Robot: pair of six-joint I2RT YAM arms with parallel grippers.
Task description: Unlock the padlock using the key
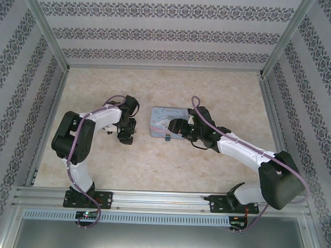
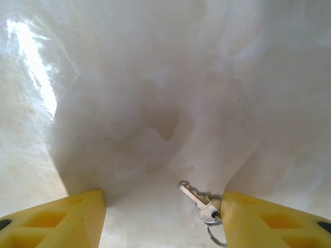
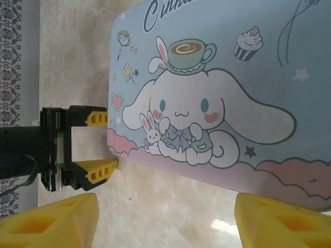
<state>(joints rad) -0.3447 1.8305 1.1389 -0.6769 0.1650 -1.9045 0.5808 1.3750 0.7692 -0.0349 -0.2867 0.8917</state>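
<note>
Yellow fingers of the left gripper sit at 7 and 5 o'clock in the left wrist view, spread apart and released, with nothing clamped between them. Between them the key lies flat on the table. Its blade points toward 10 o'clock, and its head and ring lie just beside the 5 o'clock finger; whether they touch cannot be told. In the top view this gripper stands at 9 o'clock of the tin. The padlock rests on the table at the tin's 6 o'clock edge, apart from both grippers. The right gripper is also released, its jaws wide with nothing between them; in the top view it reaches in from the tin's 3 o'clock side. Judged step: key pickup, not yet completed, since the key rests on the table ungripped. The next move calls for shifting the left gripper toward 3 o'clock so the key head sits midway between the jaws, lowering to the table, then closing on the head with the blade left projecting. A thin flat key is likely to slip or pivot. The right gripper likely has to steady the padlock before insertion.
</note>
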